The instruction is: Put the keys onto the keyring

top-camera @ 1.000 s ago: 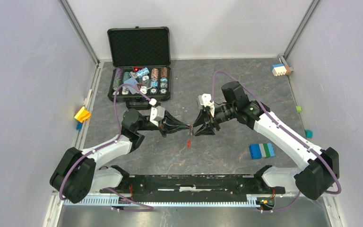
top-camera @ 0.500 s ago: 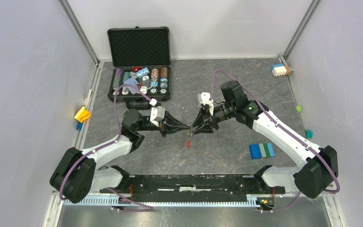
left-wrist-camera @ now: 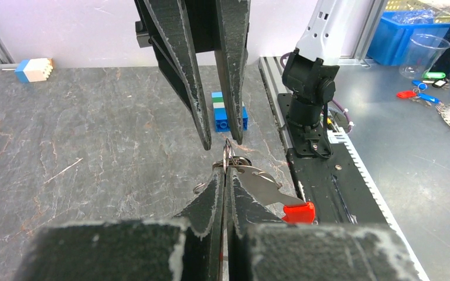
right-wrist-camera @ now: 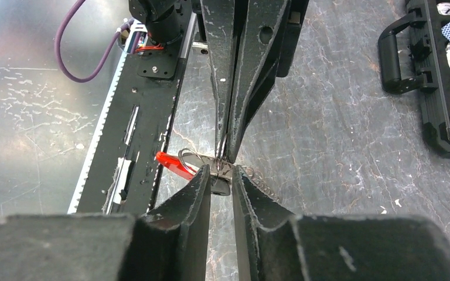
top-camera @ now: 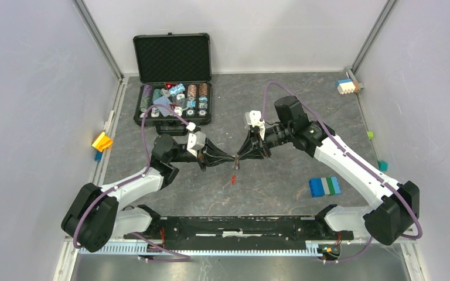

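My left gripper (top-camera: pixel 233 158) (left-wrist-camera: pixel 225 175) is shut on the thin wire of the keyring (left-wrist-camera: pixel 227 154), held above the table's middle. The keyring's flat metal piece (left-wrist-camera: pixel 263 184) and red tag (left-wrist-camera: pixel 299 212) hang to one side. The tag also shows in the top view (top-camera: pixel 233 179) and the right wrist view (right-wrist-camera: pixel 173 164). My right gripper (top-camera: pixel 240 156) (right-wrist-camera: pixel 220 174) meets the left tip to tip, with its jaws closing on the key's black head (right-wrist-camera: pixel 220 187) right at the ring. The key's blade is hidden. A fine chain (right-wrist-camera: pixel 262 179) trails beside the right fingers.
An open black case (top-camera: pixel 173 58) of poker chips stands at the back left; its handle is in the right wrist view (right-wrist-camera: pixel 395 61). A blue, green and white brick block (top-camera: pixel 324 186) lies front right. Small blocks sit by the walls: yellow (top-camera: pixel 102 141) and white-blue (top-camera: pixel 347 86).
My right gripper has barely moved, its jaws narrowing, its tips still meeting the left gripper's. The left gripper and the hanging red tag have stayed almost still.
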`<state>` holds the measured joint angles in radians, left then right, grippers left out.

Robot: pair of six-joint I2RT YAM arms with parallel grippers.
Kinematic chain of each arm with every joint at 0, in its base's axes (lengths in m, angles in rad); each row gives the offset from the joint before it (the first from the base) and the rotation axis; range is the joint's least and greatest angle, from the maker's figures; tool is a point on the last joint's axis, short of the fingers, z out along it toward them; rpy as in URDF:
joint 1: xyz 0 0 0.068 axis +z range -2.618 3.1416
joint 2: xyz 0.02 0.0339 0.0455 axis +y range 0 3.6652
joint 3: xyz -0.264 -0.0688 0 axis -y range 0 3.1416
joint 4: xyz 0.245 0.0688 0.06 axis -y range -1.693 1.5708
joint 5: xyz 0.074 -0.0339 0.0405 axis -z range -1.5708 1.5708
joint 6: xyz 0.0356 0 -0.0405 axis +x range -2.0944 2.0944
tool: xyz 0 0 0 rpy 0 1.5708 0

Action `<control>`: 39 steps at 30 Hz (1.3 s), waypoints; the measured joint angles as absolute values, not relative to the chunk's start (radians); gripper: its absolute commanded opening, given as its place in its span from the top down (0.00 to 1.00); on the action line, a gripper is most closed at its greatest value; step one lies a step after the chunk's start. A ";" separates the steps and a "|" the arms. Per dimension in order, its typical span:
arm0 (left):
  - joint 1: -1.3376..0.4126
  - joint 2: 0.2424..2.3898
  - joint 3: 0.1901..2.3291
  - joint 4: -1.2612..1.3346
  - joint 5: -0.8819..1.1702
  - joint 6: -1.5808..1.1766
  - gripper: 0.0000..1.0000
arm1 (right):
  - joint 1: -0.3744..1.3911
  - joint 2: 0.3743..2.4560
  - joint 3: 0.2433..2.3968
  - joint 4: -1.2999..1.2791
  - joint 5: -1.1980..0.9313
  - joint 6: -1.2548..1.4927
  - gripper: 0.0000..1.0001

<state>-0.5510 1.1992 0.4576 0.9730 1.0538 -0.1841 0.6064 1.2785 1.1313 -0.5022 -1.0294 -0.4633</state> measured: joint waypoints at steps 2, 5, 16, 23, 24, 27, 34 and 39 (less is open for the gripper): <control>-0.551 1.196 0.458 0.973 1.054 -0.184 0.98 | 0.606 1.282 1.131 -0.506 -1.028 -0.467 0.76; -0.551 1.193 0.458 0.973 1.055 -0.184 0.98 | 0.607 1.290 1.131 -0.511 -1.028 -0.469 0.80; -0.549 1.192 0.457 0.973 1.056 -0.182 0.98 | 0.606 1.292 1.131 -0.517 -1.027 -0.469 1.00; -0.549 1.192 0.451 0.976 1.055 -0.183 0.98 | 0.607 1.292 1.114 -0.514 -1.027 -0.470 1.00; -0.549 1.192 0.450 0.977 1.055 -0.183 0.98 | 0.607 1.292 1.110 -0.513 -1.026 -0.470 1.00; -0.549 1.192 0.450 0.987 1.055 -0.183 0.98 | 0.606 1.291 1.097 -0.510 -1.024 -0.470 1.00; -0.549 1.192 0.443 1.020 1.055 -0.187 0.98 | 0.607 1.290 1.087 -0.497 -1.020 -0.468 1.00; -0.549 1.192 0.440 1.029 1.053 -0.189 0.98 | 0.607 1.290 1.084 -0.485 -1.020 -0.460 1.00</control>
